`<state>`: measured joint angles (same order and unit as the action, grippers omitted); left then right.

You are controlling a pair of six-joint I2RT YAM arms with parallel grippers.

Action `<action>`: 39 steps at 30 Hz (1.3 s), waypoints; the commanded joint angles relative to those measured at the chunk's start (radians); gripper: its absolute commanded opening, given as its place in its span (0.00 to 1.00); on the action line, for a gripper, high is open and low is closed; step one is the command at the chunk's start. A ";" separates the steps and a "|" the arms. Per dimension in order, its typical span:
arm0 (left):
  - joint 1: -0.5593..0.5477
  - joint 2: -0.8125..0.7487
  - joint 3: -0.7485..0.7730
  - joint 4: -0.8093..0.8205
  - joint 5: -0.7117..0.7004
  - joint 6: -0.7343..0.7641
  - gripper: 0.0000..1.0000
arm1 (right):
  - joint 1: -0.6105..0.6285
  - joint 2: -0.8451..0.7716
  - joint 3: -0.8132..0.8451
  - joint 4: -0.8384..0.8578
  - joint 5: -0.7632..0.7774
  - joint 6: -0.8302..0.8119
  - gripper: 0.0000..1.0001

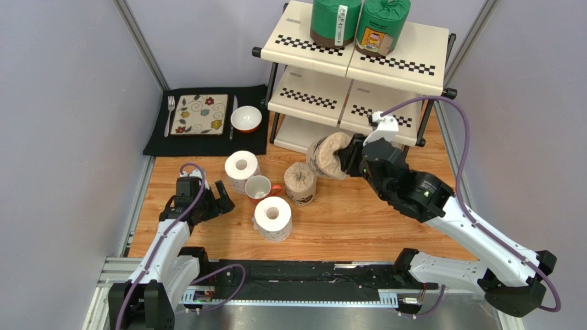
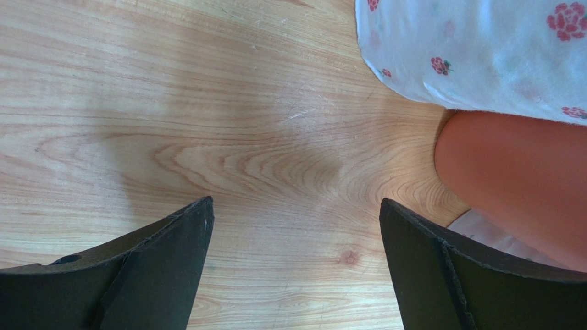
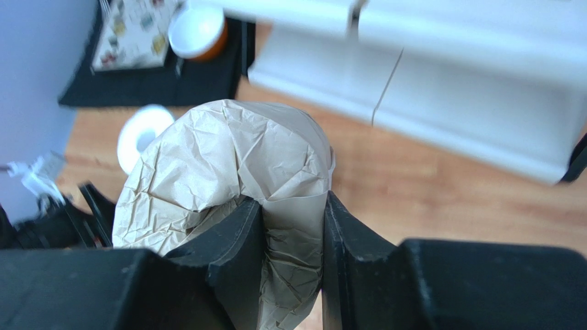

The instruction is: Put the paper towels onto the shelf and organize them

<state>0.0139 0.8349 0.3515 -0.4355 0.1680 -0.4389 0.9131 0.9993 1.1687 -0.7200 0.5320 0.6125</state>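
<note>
Top external — tan roll (image 1: 329, 155) tilted, hollow end toward right gripper.

table (image 2: 207, 103): wood grain, smooth | tan roll (image 3: 220, 158): crinkled matt paper wrap | shelf (image 1: 421, 51): smooth cream panels | mug (image 2: 510, 172): glossy

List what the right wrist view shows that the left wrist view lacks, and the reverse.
Right wrist only: the right pincer shut on a tan-wrapped paper towel roll, the shelf, the white bowl. Left wrist only: a floral white roll, the orange wall of the mug. Both: the wooden table, the open left pincer.
</note>
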 commanded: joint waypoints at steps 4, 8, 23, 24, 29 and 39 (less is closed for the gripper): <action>0.003 -0.011 -0.009 0.004 0.008 0.011 0.98 | -0.010 0.139 0.264 0.186 0.255 -0.287 0.17; 0.001 -0.014 -0.011 0.006 0.010 0.008 0.98 | -0.060 0.234 0.327 0.246 0.232 -0.316 0.16; 0.001 -0.010 -0.013 0.012 0.024 0.009 0.98 | -0.212 0.397 0.404 0.433 0.141 -0.332 0.14; 0.000 -0.010 -0.014 0.012 0.027 0.009 0.98 | -0.218 0.406 0.410 0.436 0.144 -0.333 0.14; 0.001 -0.008 -0.013 0.012 0.027 0.012 0.98 | -0.233 0.447 0.407 0.478 0.140 -0.332 0.13; 0.001 -0.010 -0.016 0.015 0.030 0.011 0.98 | -0.258 0.564 0.434 0.531 0.175 -0.336 0.12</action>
<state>0.0135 0.8303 0.3481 -0.4339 0.1818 -0.4389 0.6674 1.5501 1.5414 -0.2829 0.6807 0.2825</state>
